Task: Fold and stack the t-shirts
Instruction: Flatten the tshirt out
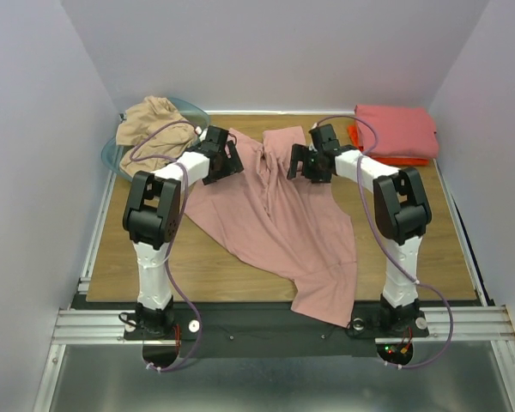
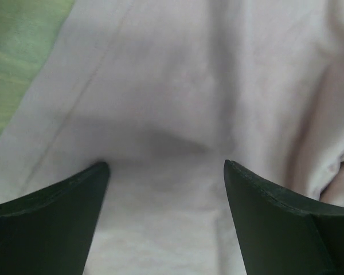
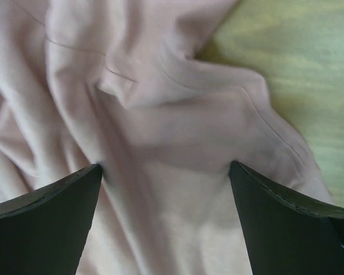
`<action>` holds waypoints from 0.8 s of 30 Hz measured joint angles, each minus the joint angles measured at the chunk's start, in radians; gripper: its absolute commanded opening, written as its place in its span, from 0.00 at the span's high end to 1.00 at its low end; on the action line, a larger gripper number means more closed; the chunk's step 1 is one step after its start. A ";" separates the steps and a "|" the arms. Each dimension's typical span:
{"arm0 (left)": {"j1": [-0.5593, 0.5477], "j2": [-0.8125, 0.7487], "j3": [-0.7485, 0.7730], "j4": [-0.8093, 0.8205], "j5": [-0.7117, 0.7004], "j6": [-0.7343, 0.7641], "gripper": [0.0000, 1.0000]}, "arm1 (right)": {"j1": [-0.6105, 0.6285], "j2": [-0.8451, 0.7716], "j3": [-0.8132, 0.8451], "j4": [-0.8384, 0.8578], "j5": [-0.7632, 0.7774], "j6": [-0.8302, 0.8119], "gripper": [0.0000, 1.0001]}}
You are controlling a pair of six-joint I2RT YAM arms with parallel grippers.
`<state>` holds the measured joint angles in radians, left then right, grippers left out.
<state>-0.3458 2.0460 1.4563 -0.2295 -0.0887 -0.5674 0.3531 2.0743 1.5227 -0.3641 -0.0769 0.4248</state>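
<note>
A: Where's the dusty pink t-shirt (image 1: 275, 215)?

B: Mid table (image 1: 207, 227), opened out but rumpled. The far end is bunched between the two grippers, and the near end spills over the near edge on the right.

A: Grippers?

B: Left gripper (image 1: 227, 159) has its fingers spread apart over flat pink cloth, nothing pinched. Right gripper (image 1: 302, 163) is spread too, over a creased patch w/ seams near the cloth's edge, bare wood just beyond. Neither holds anything.

A: How'll it handle?

B: My guess is light, limp cotton w/ no stiffness. It'll sag from any single pinch and drag on the wood rather than slide clean. Not fragile or slippery. Prob. best to grab 2 corners or a seamed edge at once, one per arm. Seams are thicker, so they give more bite.

A: Which way does it point?

B: Long axis runs diagonal, far centre to near right, and a broad flap fans out to the left. Can't tell collar end from hem, too many folds.

A: The others?

B: Tan-beige t-shirt (image 1: 150, 124) is heaped in the teal basket (image 1: 112, 154), far left. Coral pink t-shirt (image 1: 395, 129) lies folded on top of the orange t-shirt (image 1: 408, 160), far right. So the stack's prob. there.
</note>
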 measured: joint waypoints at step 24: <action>0.027 -0.251 -0.365 0.103 -0.084 -0.149 0.07 | -0.257 0.207 0.277 0.048 0.027 -0.068 0.00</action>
<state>-0.3191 1.7950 1.0908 -0.1261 -0.1730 -0.7162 0.0959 2.2810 1.8000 -0.3164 -0.0502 0.3573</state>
